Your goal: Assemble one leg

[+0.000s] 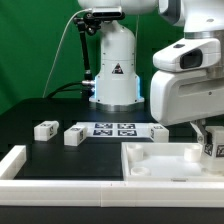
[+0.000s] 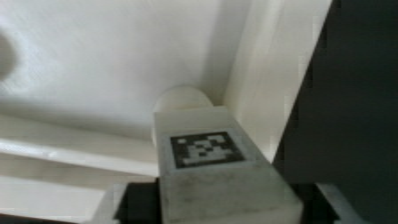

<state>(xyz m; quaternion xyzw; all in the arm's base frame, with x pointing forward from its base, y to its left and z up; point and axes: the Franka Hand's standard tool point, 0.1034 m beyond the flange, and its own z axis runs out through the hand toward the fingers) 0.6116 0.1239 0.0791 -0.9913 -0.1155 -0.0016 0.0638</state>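
Note:
My gripper (image 1: 207, 138) is shut on a leg (image 1: 213, 150), a stubby white block with a black-and-white tag, at the exterior view's right. In the wrist view the leg (image 2: 210, 150) stands out from between the fingers (image 2: 135, 205), and its rounded end is at an inner corner of the large white tray-like piece (image 2: 107, 90). I cannot tell whether the leg's end touches that piece. The tray-like piece (image 1: 160, 165) lies at the front right of the table.
Three more white legs lie on the black table: two at the left (image 1: 45, 129) (image 1: 75, 134) and one (image 1: 160, 131) behind the tray-like piece. The marker board (image 1: 113, 128) lies between them. A white barrier (image 1: 15, 165) runs along the front left. The robot base (image 1: 113, 70) stands behind.

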